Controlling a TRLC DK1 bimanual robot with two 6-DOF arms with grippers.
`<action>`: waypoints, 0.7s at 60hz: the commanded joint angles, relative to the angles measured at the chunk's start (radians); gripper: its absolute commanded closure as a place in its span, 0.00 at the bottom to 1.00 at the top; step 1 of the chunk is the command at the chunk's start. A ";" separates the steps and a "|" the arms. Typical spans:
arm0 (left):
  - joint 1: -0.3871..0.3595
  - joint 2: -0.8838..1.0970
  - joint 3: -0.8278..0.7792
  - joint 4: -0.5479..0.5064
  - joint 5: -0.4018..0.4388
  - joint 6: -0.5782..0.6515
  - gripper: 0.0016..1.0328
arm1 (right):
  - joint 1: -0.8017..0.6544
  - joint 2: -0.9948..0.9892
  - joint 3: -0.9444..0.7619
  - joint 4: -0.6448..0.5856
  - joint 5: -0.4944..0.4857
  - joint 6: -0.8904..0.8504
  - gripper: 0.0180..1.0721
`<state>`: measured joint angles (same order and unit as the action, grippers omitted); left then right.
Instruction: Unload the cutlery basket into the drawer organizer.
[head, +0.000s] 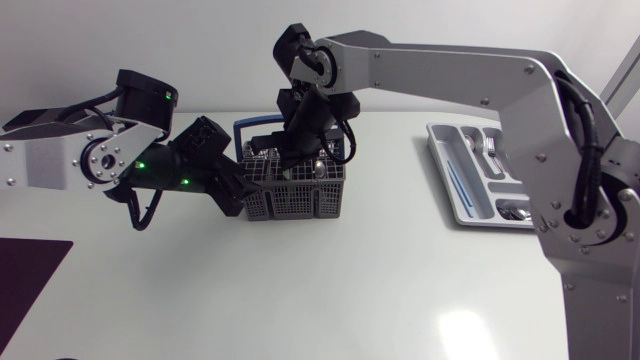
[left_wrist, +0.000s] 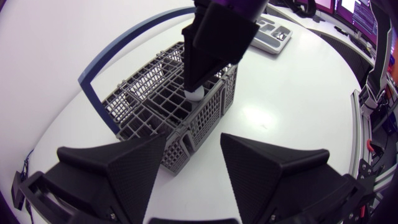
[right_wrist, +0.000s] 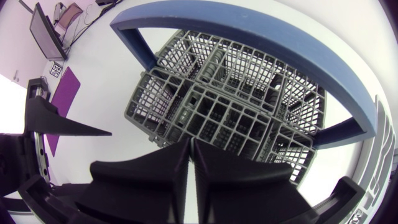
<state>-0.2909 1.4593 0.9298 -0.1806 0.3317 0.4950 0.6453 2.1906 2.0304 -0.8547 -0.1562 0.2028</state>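
The grey wire cutlery basket (head: 312, 198) with a blue hoop handle (head: 255, 124) stands at the table's middle back. My right gripper (head: 298, 160) points down into it, shut, its fingers (right_wrist: 168, 168) pressed together over the basket's (right_wrist: 236, 93) cells. In the left wrist view a small white thing (left_wrist: 196, 94) shows at the tip of my right gripper (left_wrist: 198, 84); whether it is held I cannot tell. My left gripper (head: 238, 192) is open at the basket's left end, the near corner of the basket (left_wrist: 149, 93) between its fingers (left_wrist: 118, 168). The white drawer organizer (head: 450, 190) lies at the right with cutlery in it.
A dark purple mat (head: 25, 280) lies at the table's front left corner. The organizer (left_wrist: 273, 37) shows beyond the basket in the left wrist view. Bare white tabletop stretches between basket and organizer.
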 joint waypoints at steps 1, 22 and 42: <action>-0.005 -0.005 -0.025 0.015 -0.003 0.014 0.39 | -0.009 0.001 -0.044 0.005 0.001 0.018 0.95; -0.010 -0.005 -0.034 0.015 -0.003 0.016 0.39 | -0.016 -0.038 -0.055 0.020 -0.020 0.012 0.95; -0.013 -0.007 -0.040 0.015 -0.003 0.014 0.39 | -0.016 -0.065 -0.042 0.013 -0.020 0.007 0.95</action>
<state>-0.2977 1.4593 0.9146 -0.1741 0.3317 0.4950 0.6357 2.1590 2.0068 -0.8341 -0.1864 0.2024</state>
